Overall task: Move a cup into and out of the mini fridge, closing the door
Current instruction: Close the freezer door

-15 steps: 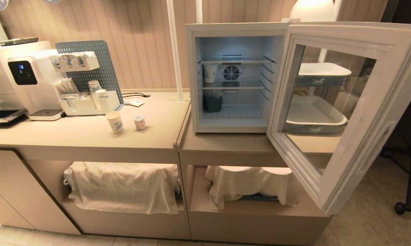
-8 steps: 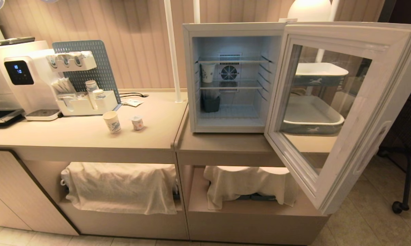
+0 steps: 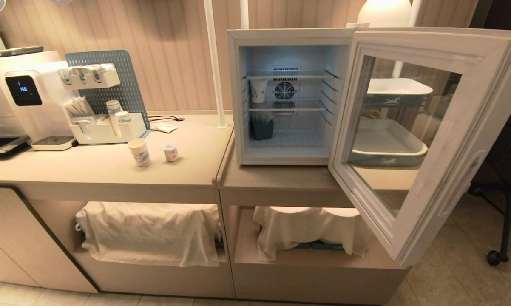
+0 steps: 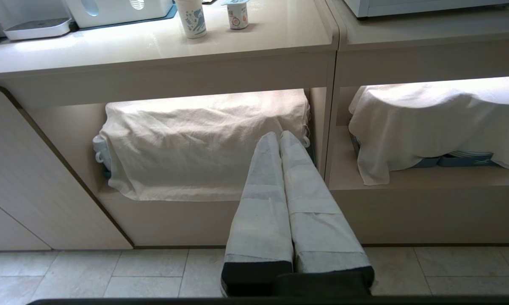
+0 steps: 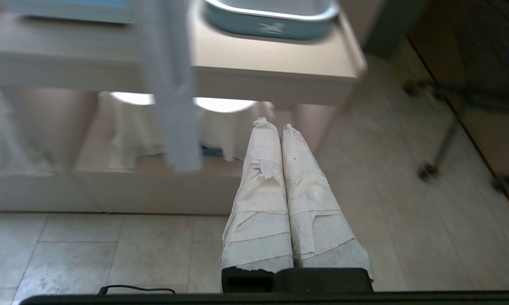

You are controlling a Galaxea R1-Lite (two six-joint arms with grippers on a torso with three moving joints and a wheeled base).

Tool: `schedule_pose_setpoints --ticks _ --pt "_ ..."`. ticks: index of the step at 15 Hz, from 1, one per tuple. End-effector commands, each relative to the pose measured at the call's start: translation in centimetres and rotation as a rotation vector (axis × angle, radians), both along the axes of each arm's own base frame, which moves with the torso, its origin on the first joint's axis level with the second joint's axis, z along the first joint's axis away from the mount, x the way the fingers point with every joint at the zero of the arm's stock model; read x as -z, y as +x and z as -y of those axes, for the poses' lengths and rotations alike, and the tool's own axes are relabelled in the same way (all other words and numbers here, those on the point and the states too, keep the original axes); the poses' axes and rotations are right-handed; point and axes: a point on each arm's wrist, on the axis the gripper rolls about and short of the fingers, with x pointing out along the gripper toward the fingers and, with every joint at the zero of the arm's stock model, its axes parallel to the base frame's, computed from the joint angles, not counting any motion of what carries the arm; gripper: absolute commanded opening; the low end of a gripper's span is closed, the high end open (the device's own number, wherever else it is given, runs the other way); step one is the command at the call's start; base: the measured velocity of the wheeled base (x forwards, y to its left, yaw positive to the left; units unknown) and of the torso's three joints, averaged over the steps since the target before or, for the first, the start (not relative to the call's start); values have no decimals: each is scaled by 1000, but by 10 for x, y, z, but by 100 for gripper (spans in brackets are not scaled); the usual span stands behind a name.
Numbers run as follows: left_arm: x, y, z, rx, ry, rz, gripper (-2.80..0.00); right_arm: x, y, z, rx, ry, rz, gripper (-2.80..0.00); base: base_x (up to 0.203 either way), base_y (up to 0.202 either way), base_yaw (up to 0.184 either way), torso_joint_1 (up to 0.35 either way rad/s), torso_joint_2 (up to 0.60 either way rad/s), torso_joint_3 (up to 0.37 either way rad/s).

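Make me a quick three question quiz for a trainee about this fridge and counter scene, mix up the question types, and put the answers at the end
1. True or false: the door of the mini fridge is swung open.
2. What stands right beside the cup on the counter? A) a foil-lidded tub B) a spoon C) a bottle
3. Fill in: the left tool and the right tool are both ____ and hold nothing.

Key:
1. True
2. A; the tub
3. Shut
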Motion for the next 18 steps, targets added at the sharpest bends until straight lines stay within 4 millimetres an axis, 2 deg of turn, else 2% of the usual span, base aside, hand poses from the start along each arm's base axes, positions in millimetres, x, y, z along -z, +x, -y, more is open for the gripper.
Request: schedule_pose_setpoints --ticks 1,4,6,8,14,18 --pt "0 0 0 0 -1 0 -280 -29 73 1 88 -7 -186 -280 0 0 0 0 0 0" --pt "0 0 0 0 -1 0 -280 -42 133 3 223 12 -243 -280 0 0 0 0 0 0" --pt "0 0 0 0 0 0 -280 -45 170 9 313 16 -207 -280 0 0 0 0 0 0" --pt "0 0 0 0 0 0 -280 -48 199 15 366 21 -158 -280 0 0 0 0 0 0" --pt "0 0 0 0 0 0 -280 -61 257 26 425 35 21 -280 0 0 0 0 0 0" --pt "0 0 0 -1 0 0 -280 -70 278 27 423 50 115 -280 0 0 0 0 0 0"
